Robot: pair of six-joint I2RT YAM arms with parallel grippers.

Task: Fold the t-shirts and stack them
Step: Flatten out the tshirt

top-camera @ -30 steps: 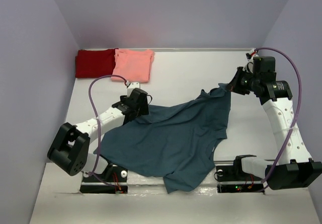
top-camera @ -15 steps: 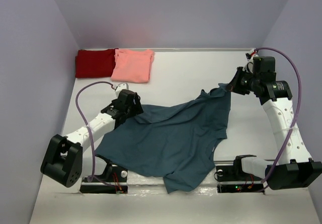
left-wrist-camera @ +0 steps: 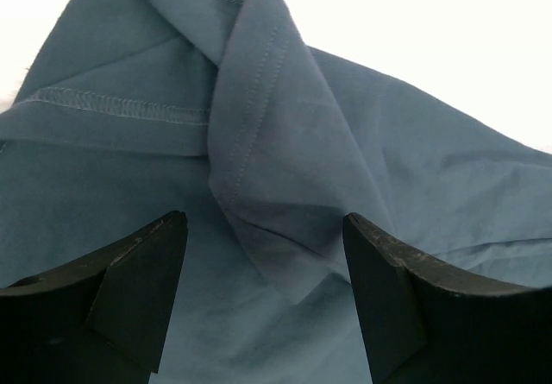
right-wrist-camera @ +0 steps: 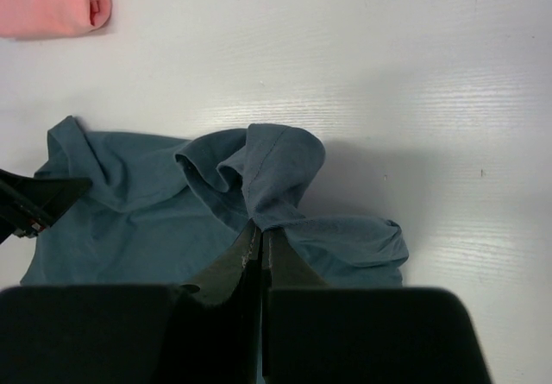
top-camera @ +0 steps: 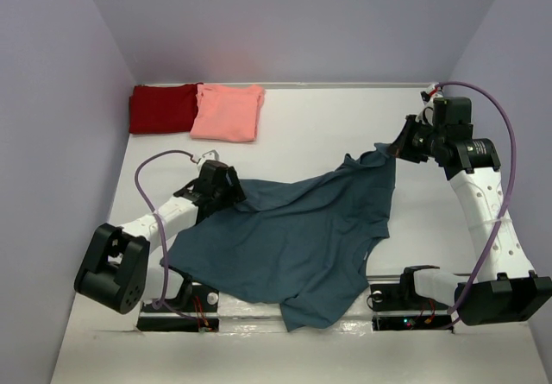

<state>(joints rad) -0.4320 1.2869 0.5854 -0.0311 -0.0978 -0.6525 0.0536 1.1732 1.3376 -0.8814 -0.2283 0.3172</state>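
The dark teal-blue t-shirt point(top-camera: 293, 237) lies spread and crumpled across the table's middle, its lower edge reaching the near table edge. My right gripper point(top-camera: 394, 152) is shut on the shirt's far right corner and holds that bunched cloth point(right-wrist-camera: 272, 177) above the table. My left gripper point(top-camera: 231, 196) stands open low over the shirt's left corner, with a folded flap of teal cloth point(left-wrist-camera: 267, 177) between its fingers point(left-wrist-camera: 138, 289); the jaws do not close on it. A dark red t-shirt point(top-camera: 162, 108) and a salmon-pink t-shirt point(top-camera: 228, 112) lie folded side by side at the far left.
Purple walls close in the white table point(top-camera: 319, 125) on the left, back and right. The arm bases point(top-camera: 405, 298) sit at the near edge, the left one partly under the teal shirt's hem. A pink shirt corner point(right-wrist-camera: 52, 0) shows in the right wrist view.
The left arm has swung back and lowered, its gripper shifting slightly left onto the shirt's left corner. The right gripper and its held corner have not moved.
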